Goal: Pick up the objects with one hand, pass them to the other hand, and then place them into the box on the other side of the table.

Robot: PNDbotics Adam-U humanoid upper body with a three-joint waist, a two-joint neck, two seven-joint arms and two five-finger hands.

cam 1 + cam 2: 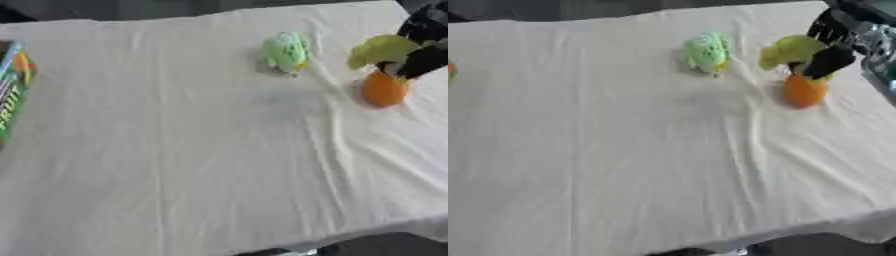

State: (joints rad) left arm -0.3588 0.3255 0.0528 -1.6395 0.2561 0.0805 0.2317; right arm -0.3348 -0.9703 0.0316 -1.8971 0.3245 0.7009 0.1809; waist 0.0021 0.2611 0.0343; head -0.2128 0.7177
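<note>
Only the right hand (833, 47) is seen, at the upper right corner of both eye views. It is made up mostly of black parts: dark, blunt fingers (826, 62) with a matte finish are shown, and narrow pale gaps can be made out between them near their roots. Behind the fingers, a silver-grey metallic section (874, 37) is visible in the right eye view, with lighter glints along its edges. No cables, screws or markings can be made out. The left hand is shown in neither view.
</note>
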